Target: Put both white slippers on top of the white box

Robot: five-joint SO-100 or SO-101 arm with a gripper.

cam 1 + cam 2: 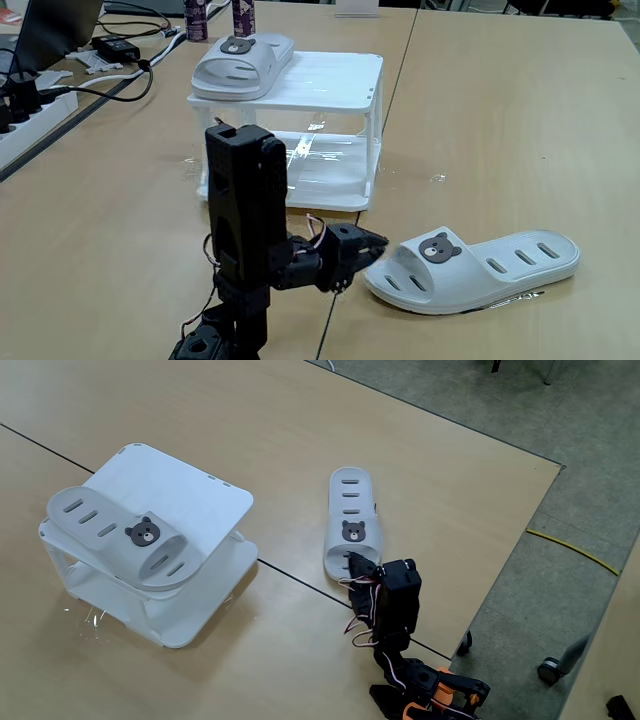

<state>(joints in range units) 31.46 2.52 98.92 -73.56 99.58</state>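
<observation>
So one white slipper (243,63) is already sitting on the white box (330,85), lying across the smooth top at about 10 o'clock of that top in a fixed view, bear badge facing up and its sole flat on the surface. In the other fixed view that same slipper (122,540) runs diagonally along the near-left edge of the box (205,495), and its ends look like they hang a little past the edge.

The second slipper (475,268) is on the wooden table (500,120), out at roughly 4 o'clock from the box and well apart from it. Badge up, vent slots visible, open end pointing toward the arm. In the top-down-ish fixed view it (354,525) lies at 3 o'clock of the box, just across the seam between the two tabletops (300,420).

The gripper (372,245) is low down, right at the open end of that floor slipper, touching or almost touching the strap edge. From the other side the gripper (354,567) sits at the slipper's 6 o'clock end. The pincer is shut, the fingers are dark and bunched up against the slipper, and I can't tell if it's got hold of anything

Cables and a power strip (30,105) are off at 9 o'clock in the background
</observation>
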